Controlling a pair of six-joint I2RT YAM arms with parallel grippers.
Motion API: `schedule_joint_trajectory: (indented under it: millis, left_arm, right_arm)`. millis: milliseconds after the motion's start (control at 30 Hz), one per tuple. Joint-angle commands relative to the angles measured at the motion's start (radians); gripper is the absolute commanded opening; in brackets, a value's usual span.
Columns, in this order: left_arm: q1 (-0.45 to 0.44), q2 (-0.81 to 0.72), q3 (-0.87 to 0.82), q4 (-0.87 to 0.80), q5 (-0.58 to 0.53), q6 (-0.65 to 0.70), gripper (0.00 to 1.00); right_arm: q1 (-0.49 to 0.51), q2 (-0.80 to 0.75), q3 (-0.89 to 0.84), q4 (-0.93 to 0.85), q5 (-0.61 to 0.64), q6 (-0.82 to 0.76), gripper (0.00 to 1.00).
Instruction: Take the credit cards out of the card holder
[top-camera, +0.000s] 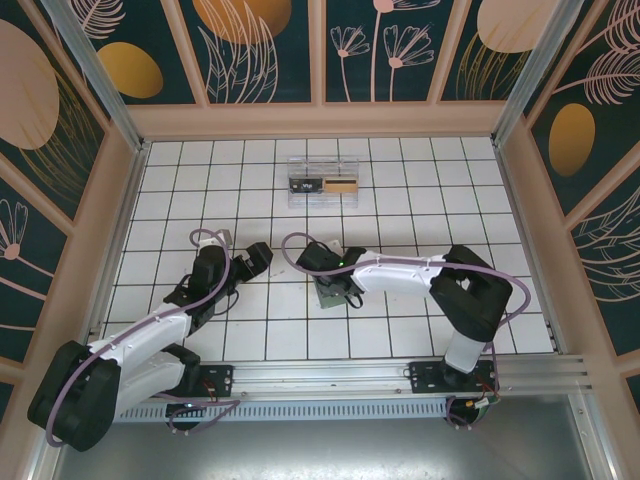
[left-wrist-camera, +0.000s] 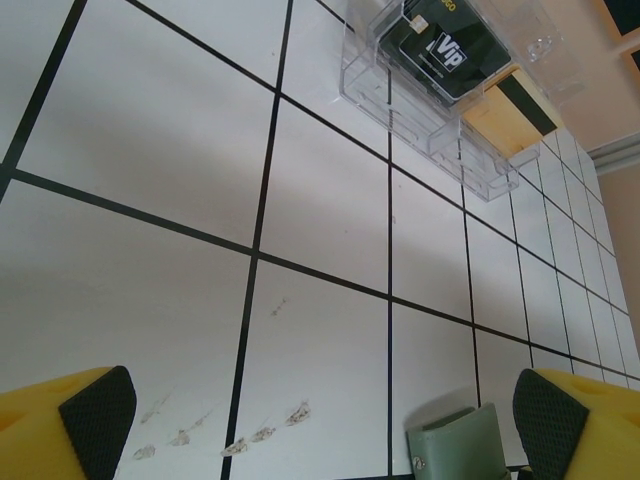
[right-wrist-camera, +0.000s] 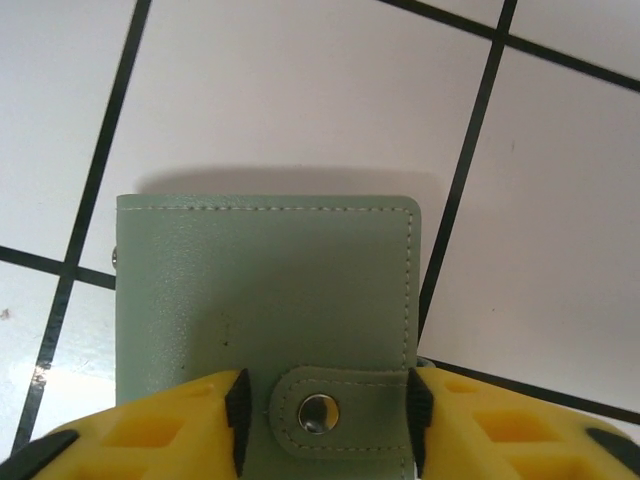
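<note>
Near the middle of the white tiled table (top-camera: 420, 200), the card holder (right-wrist-camera: 265, 290) lies flat and folded shut, grey-green side up, with pale stitching along its far and right edges. Its snap tab (right-wrist-camera: 350, 395) is folded over the right edge, and the metal stud (right-wrist-camera: 318, 412) sits in the tab. In the top view the holder lies roughly midway between the two arms, under the tip of your right arm.

Your right gripper (right-wrist-camera: 328, 425) is directly over the tab. Its fingers are set to a narrow gap, with one black pad (right-wrist-camera: 238, 420) on each side of the tab. The right-hand pad meets the tab's edge. The left-hand pad shows a sliver of holder between pad and tab. You cannot tell from these views whether the tab is actually pinched.

Your left gripper (left-wrist-camera: 320, 430) hangs over bare tile just left of the holder, fingers at full spread. One corner of the holder shows beside its right finger in the left wrist view.

Well apart, toward the far wall, a clear plastic box (left-wrist-camera: 415, 120) stands on the tiles. Inside lie a black card (left-wrist-camera: 445, 55) marked VIP and, beside it, a tan card (left-wrist-camera: 500, 110) with a dark stripe.
</note>
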Motion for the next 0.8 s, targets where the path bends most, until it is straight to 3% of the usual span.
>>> schedule_joint_trajectory:
  millis: [0, 133, 400, 533, 667, 767]
  left_arm:
    - [-0.006, -0.007, -0.006, 0.031, -0.012, -0.014, 0.99]
    - [-0.010, -0.004, -0.001, 0.033, -0.009, -0.015, 0.98]
    - [-0.071, 0.040, 0.020, 0.053, -0.013, -0.036, 0.98]
    - [-0.129, 0.067, 0.028, 0.086, -0.016, -0.078, 0.97]
    - [-0.200, 0.118, 0.037, 0.137, 0.001, -0.148, 0.74]
    - [-0.253, 0.162, 0.042, 0.186, 0.005, -0.210, 0.44]
  right_arm:
    - [0.006, 0.020, 0.002, -0.013, -0.008, -0.009, 0.40]
    - [0.007, 0.012, -0.018, -0.012, -0.013, 0.003, 0.30]
    - [0.006, -0.011, -0.033, 0.007, -0.030, 0.002, 0.02]
    - [0.000, -0.035, -0.039, 0.020, -0.047, 0.005, 0.00]
    - [-0.027, -0.079, -0.074, 0.077, -0.127, 0.018, 0.00]
    - [-0.058, -0.121, -0.115, 0.137, -0.196, 0.034, 0.00]
